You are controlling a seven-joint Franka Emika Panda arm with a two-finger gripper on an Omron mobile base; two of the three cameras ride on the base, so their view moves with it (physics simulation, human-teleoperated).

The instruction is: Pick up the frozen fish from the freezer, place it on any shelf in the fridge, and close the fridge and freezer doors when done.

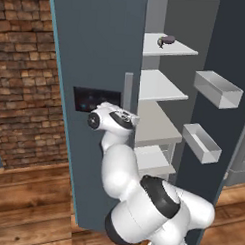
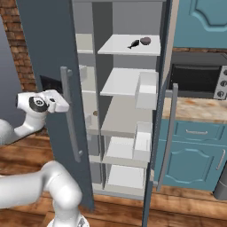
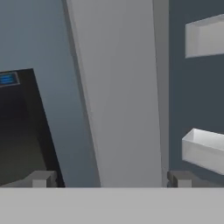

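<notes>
Fish waits far off; nearest, the gripper stands wide open and empty at the edge of the freezer door beside its black panel. Beyond, the fish lies on the top shelf beside a maroon lump.

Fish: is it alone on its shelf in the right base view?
No, the fish lies beside a dark rounded lump on the top shelf.

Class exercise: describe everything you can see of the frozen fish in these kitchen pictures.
The fish is a tiny, slim black shape with a forked tail, its material too small to judge. It lies flat on the top pale grey shelf of the open cabinet, beside a dark rounded lump; whether they touch is unclear. Nothing grips it.
</notes>
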